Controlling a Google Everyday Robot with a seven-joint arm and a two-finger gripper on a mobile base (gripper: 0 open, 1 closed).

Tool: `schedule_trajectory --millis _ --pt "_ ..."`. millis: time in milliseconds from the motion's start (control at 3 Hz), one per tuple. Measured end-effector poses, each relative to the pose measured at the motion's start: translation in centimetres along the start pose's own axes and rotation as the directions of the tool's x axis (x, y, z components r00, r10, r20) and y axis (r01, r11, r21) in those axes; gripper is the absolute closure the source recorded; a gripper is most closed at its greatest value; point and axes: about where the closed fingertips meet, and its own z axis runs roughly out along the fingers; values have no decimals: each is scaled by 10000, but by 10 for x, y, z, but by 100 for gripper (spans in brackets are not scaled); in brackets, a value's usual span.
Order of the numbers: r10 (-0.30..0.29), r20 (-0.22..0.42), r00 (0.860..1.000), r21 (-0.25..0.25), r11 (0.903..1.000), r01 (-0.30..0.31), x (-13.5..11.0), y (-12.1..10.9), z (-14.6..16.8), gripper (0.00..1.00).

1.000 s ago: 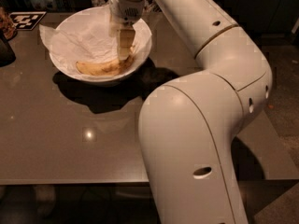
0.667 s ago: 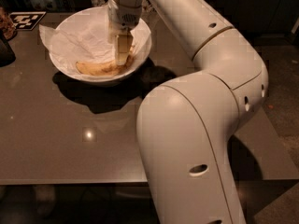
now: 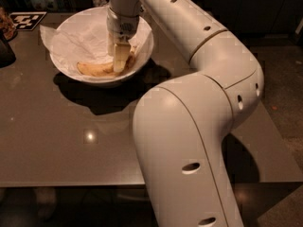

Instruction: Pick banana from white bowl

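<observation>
The white bowl [image 3: 147, 45] stands on the brown table at the back left, lined with crumpled white paper [image 3: 78, 41]. The banana [image 3: 93, 70], yellow with brown speckles, lies on the paper at the bowl's near side. My gripper [image 3: 120, 60] reaches straight down into the bowl from above and sits at the banana's right end, hiding that part of it. My white arm runs from the lower right up and over to the bowl.
A black-and-white marker tag [image 3: 27, 19] lies at the table's back left corner. A dark object [image 3: 5, 48] stands at the left edge. The table's front edge [image 3: 71, 183] runs across the bottom. My arm's big links [image 3: 189, 126] fill the right side.
My gripper has sunk a little lower into the bowl and slightly left, closer onto the banana's right end. Bowl and banana have not moved.
</observation>
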Motion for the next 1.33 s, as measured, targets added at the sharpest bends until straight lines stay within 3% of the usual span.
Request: schedule_trajectory --millis 667,1333 --pt "166 -30 9999 -466 9988 -168 8 -1 24 45" --pt "253 -124 9996 -619 9977 -260 13 0 30 86"
